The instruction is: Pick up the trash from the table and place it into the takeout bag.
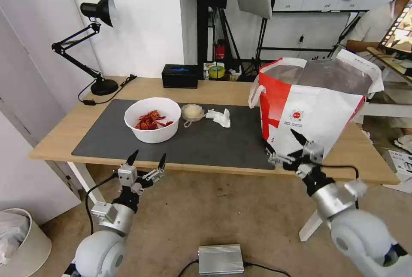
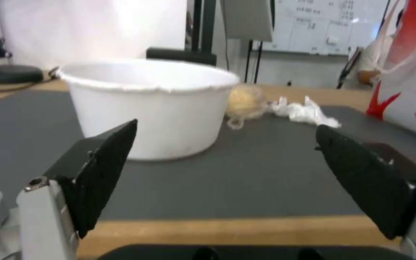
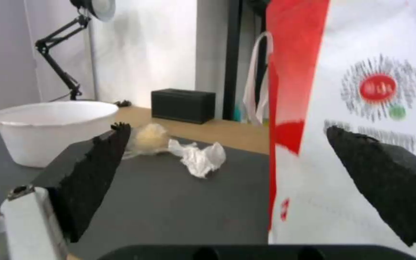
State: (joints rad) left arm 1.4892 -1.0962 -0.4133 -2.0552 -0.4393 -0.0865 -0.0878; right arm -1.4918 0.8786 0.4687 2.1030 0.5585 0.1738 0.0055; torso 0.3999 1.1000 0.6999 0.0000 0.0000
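Both grippers off the tabletop's (image 1: 214,90) near edge, fingers spread wide, holding nothing: left gripper (image 1: 146,161) before the white bowl (image 1: 152,119) of red shell scraps (image 1: 150,121), right gripper (image 1: 283,144) before the takeout bag (image 1: 311,105) at the right end. On the dark mat (image 1: 206,141) mid-tabletop, small clear plastic bag (image 1: 192,112), then tissue wad (image 1: 219,117) beside it.

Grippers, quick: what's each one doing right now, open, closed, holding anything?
Left gripper: open, empty, at the table's near edge short of the white bowl.
Right gripper: open, empty, just before the takeout bag.
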